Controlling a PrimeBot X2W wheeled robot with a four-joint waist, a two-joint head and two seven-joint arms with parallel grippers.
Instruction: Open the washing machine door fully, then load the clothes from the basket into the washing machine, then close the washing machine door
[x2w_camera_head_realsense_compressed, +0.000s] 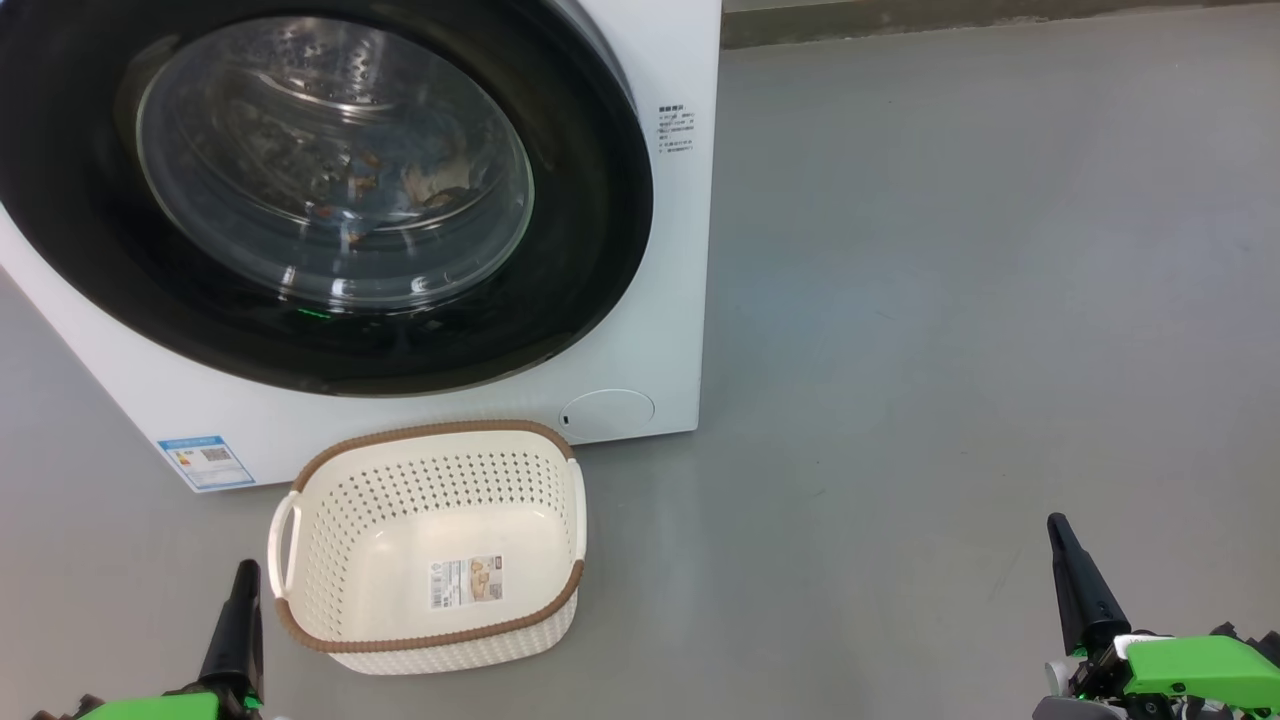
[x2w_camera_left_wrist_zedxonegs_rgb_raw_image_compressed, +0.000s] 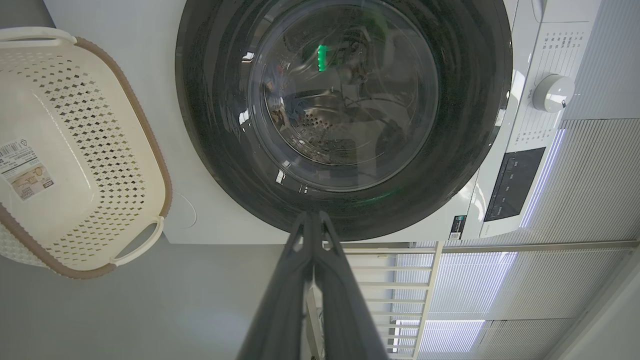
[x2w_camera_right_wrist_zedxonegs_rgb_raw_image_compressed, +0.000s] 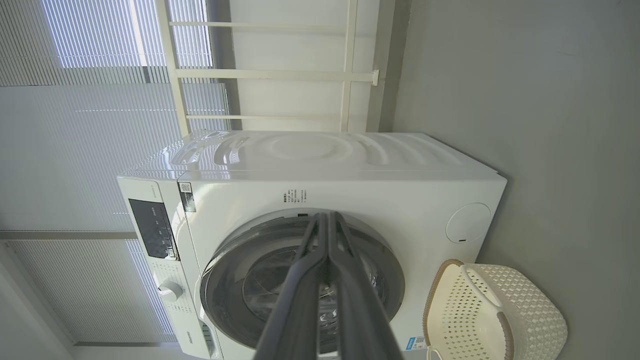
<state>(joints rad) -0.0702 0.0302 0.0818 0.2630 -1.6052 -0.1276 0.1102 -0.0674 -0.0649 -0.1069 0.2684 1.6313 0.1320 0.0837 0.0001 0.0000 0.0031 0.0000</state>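
Checking door: the large round washing machine door (x2w_camera_head_realsense_compressed: 330, 170), glossy black rim around a bulging clear glass window, fills the upper left of the head view and looks flush against the cabinet, so shut as far as I can judge.
Clothes: pale fabric with orange-and-black specks (x2w_camera_head_realsense_compressed: 420, 185) shows through the glass, lying in the drum.
Basket: the cream-white perforated plastic basket with a brown woven-look rim (x2w_camera_head_realsense_compressed: 430, 432) sits at lower centre of the head view, just before the machine, with only a label sticker on its bottom.
Washer: the big white front-loading washing machine (x2w_camera_head_realsense_compressed: 680, 250) stands on the smooth grey floor (x2w_camera_head_realsense_compressed: 950, 300).
Left gripper (x2w_camera_head_realsense_compressed: 245, 575): lower left of the head view, fingers pressed together, holding nothing, well apart from the door.
Right gripper (x2w_camera_head_realsense_compressed: 1060, 530): lower right, likewise closed and empty.
Handling, door: stiff and hinged. The glossy rim is likely slippery for thin fingers. No handle recess is discernible, so a hold on the rim edge away from the hinge seems best, avoiding the glass.
Handling, clothes: soft, light, limp.
Handling, basket: light, rigid, probably slides easily; take it by a white side handle.
Surroundings: round service cap (x2w_camera_head_realsense_compressed: 607, 410), blue energy label (x2w_camera_head_realsense_compressed: 205, 462), white dial (x2w_camera_left_wrist_zedxonegs_rgb_raw_image_compressed: 552, 92), slatted blinds (x2w_camera_left_wrist_zedxonegs_rgb_raw_image_compressed: 575, 175).
Obstructions: the basket stands to the right of the left gripper, below the door's lower rim.
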